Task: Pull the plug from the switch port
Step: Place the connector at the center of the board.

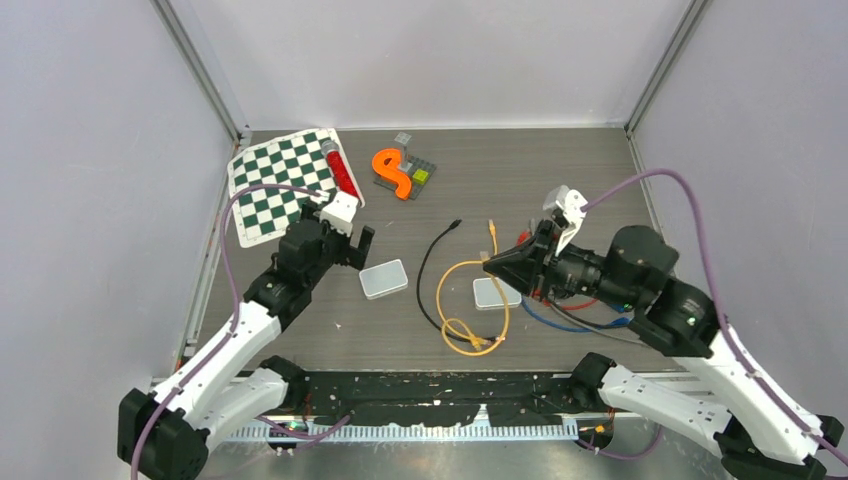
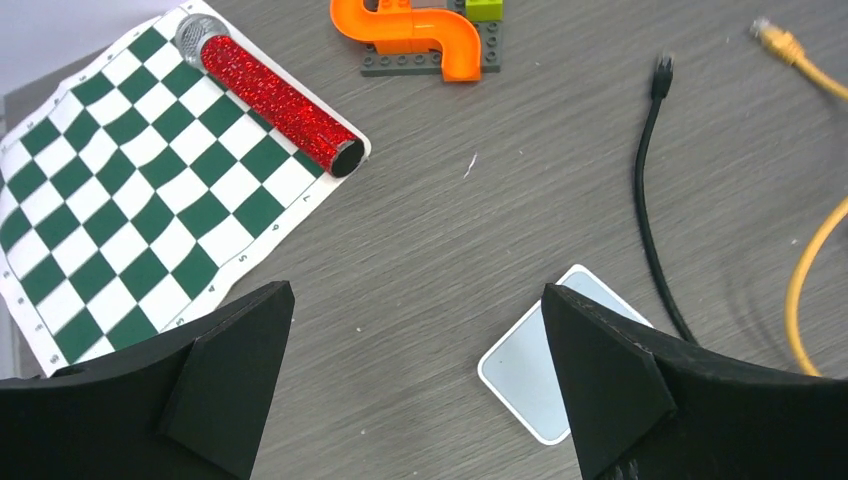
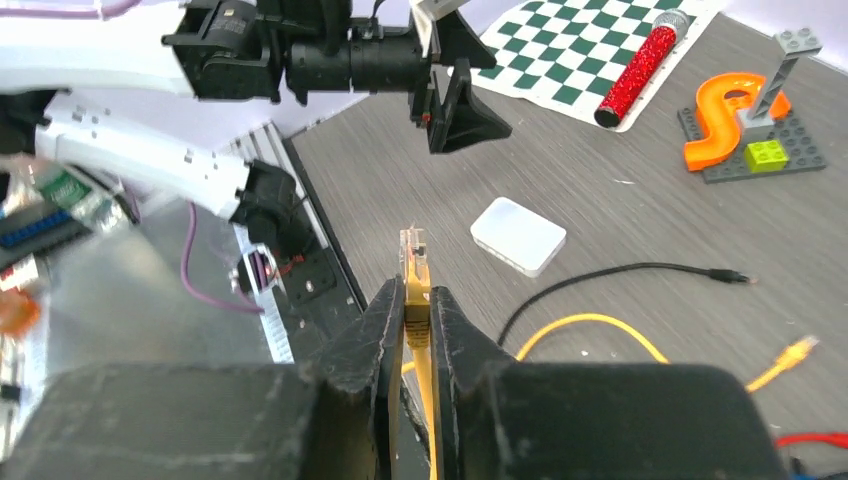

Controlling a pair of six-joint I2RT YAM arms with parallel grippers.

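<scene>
1. Left gripper (image 2: pixel 415 292): jaws spread wide, empty, well above tabletop, near white box (image 2: pixel 530 372); hold off it.
2. Right gripper (image 3: pixel 416 292): jaws pinched on yellow plug (image 3: pixel 412 250), raised off tabletop (image 1: pixel 560 180), seemingly out of any port; draw back straight, cable (image 3: pixel 585 318) unsnagged.

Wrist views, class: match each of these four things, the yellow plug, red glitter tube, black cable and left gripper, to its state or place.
1 yellow plug
2 red glitter tube
3 black cable
4 left gripper

a lying on the checkered mat
b jaws wide open
c pinched between shut jaws
d lying loose on the table

Pairs: 1-c, 2-a, 3-d, 4-b
</scene>
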